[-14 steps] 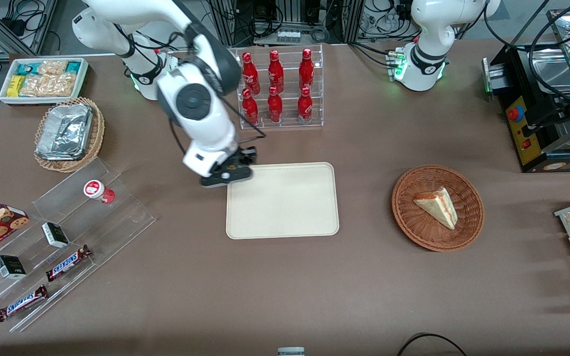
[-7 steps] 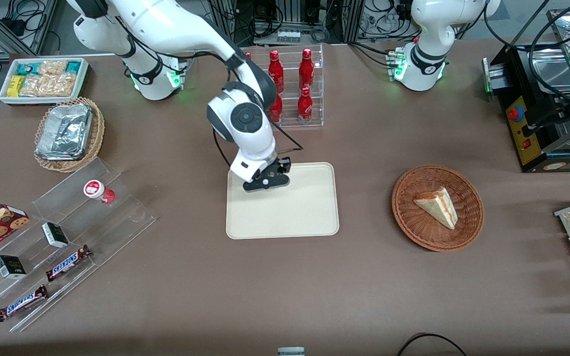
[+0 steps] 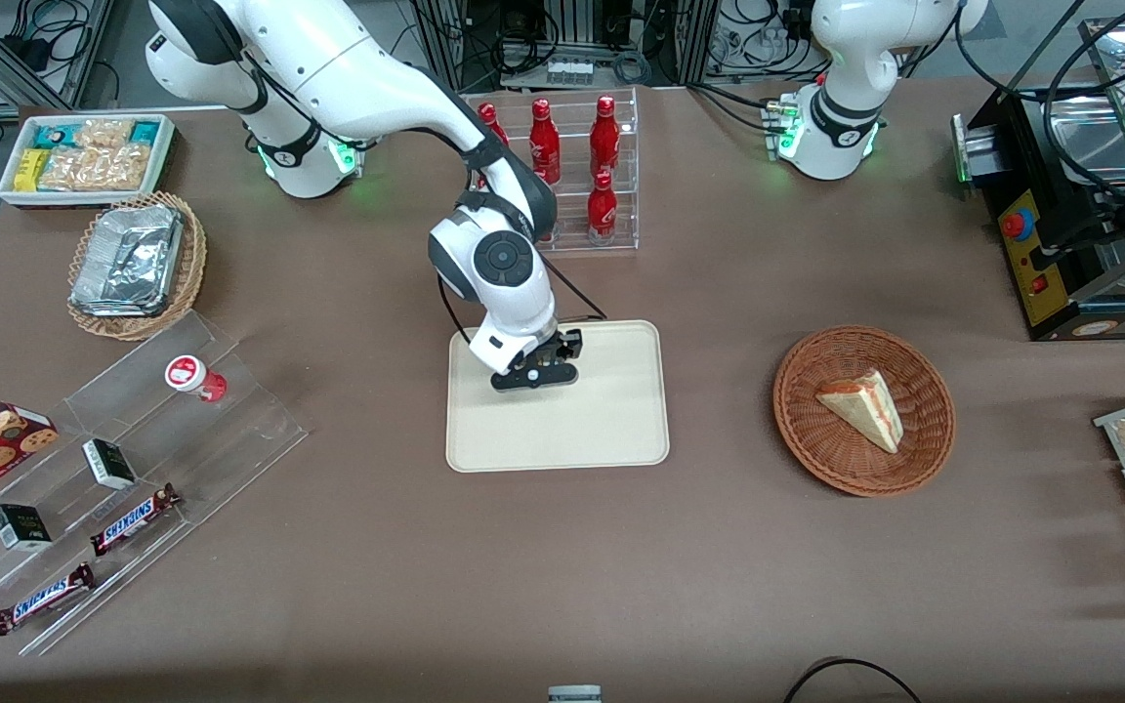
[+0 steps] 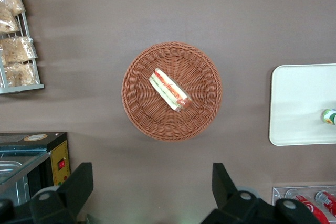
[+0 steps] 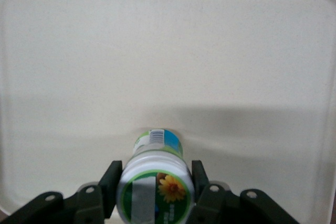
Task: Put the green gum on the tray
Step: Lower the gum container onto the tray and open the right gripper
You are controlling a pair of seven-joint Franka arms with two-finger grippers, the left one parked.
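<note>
gripper [image 5: 155,192] clamped on green gum [image 5: 154,182], fingers [image 5: 111,184] pressing both sides just under the lid. Bottle upright, base at or just above the tray [image 5: 236,51] surface, can't tell if touching. Front view: gripper [image 3: 535,375] low over tray [image 3: 611,430], in the half nearer the red bottle rack [image 3: 602,176], on the bench [image 3: 562,566]

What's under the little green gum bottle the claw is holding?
The cream tray lies under the green gum, which the claw grips above it. Whether the bottle's base touches the tray cannot be seen.
</note>
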